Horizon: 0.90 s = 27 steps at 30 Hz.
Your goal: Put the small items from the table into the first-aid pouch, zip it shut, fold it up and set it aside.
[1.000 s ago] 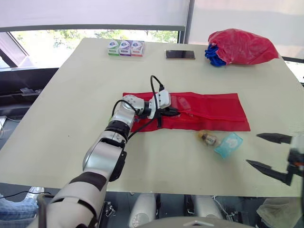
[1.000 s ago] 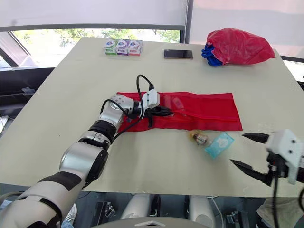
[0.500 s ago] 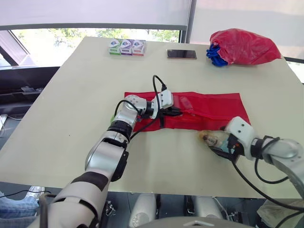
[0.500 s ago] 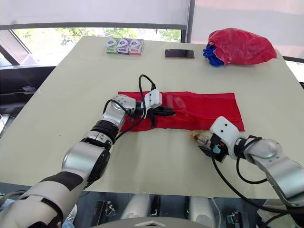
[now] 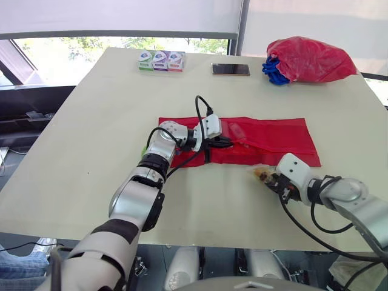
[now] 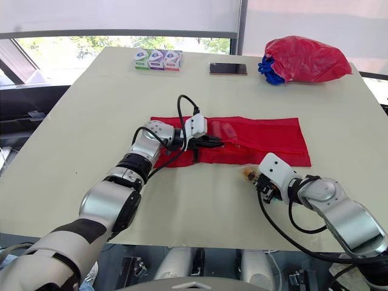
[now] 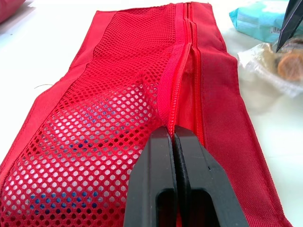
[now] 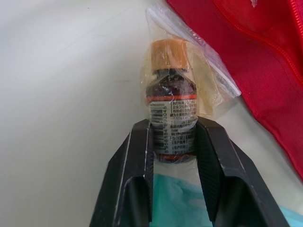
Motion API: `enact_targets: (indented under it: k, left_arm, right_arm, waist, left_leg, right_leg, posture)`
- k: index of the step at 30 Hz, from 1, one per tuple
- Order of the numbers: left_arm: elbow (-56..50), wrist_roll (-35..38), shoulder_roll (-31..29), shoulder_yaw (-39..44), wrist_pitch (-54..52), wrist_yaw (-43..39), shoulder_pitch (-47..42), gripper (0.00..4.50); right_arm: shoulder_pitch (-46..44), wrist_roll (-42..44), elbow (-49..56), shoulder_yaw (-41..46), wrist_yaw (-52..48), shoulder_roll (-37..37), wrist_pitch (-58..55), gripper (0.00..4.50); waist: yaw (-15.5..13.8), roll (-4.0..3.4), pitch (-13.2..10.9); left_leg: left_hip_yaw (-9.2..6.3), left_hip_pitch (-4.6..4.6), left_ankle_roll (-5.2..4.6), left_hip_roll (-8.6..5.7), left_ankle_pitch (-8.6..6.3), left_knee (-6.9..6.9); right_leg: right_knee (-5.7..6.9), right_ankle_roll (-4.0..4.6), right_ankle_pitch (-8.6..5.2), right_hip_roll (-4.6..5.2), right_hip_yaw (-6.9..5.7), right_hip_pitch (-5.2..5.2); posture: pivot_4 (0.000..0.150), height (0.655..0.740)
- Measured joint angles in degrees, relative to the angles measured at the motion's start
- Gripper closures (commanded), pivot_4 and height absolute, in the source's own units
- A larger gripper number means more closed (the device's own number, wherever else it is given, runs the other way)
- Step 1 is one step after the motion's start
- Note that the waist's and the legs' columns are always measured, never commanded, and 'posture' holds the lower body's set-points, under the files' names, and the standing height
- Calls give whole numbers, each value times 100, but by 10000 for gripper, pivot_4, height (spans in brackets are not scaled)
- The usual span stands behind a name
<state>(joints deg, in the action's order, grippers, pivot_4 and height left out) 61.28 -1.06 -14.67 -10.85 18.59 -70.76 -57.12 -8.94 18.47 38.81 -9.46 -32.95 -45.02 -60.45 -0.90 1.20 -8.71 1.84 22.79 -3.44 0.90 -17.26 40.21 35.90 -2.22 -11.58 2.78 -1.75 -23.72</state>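
Jaws shut on pouch (image 5: 267, 142) zip at left gripper (image 7: 173, 136), right gripper (image 8: 173, 125) clamping bagged bottle (image 8: 171, 101), beige table (image 5: 91, 121) by window (image 5: 60, 45), three small packs (image 5: 160, 60), phone (image 5: 230, 69), red bag (image 5: 309, 59) at far edge.

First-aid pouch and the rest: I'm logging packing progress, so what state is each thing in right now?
first-aid pouch, unfolded flat, zipper open
left gripper, shut on the first-aid pouch at its zipper edge
bottle, capped, in a clear bag, outside the pouch
right gripper, closed around the bottle
teal packet, lying on the table, not packed
phone, lying flat
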Motion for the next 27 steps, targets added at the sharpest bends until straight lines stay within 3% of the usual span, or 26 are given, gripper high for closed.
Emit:
enact_targets:
  k: [11, 18, 27]
  left_arm:
    - [-8, 6, 91, 15, -1, -28, 2, 45000]
    - [-210, 28, 139, 25, -31, -75, 123, 45000]
    - [-433, 74, 154, 28, -77, -112, 266, 45000]
  right_arm:
    - [-1030, 376, -234, 671, 1106, 2222, -2086, 37867]
    - [-1375, 348, -678, 812, 1419, 2576, -2591, 37867]
    - [-1898, 134, -1291, 2445, 2090, 4275, -3134, 37867]
  waist:
    - [7, -4, 1]
    - [15, -6, 1]
    - [14, -14, 4]
  left_leg:
    - [0, 2, 0, -2, 0, 0]
    - [-1, 2, -1, -9, 0, -1]
    - [-4, 0, 1, -10, 1, -2]
  right_leg:
    - [5, 1, 1, 0, 0, -2]
    - [5, 1, 1, 2, 1, -1]
    - [19, 0, 1, 0, 1, -4]
  posture:
    - [1500, 7400]
    - [1500, 7400]
    - [1500, 7400]
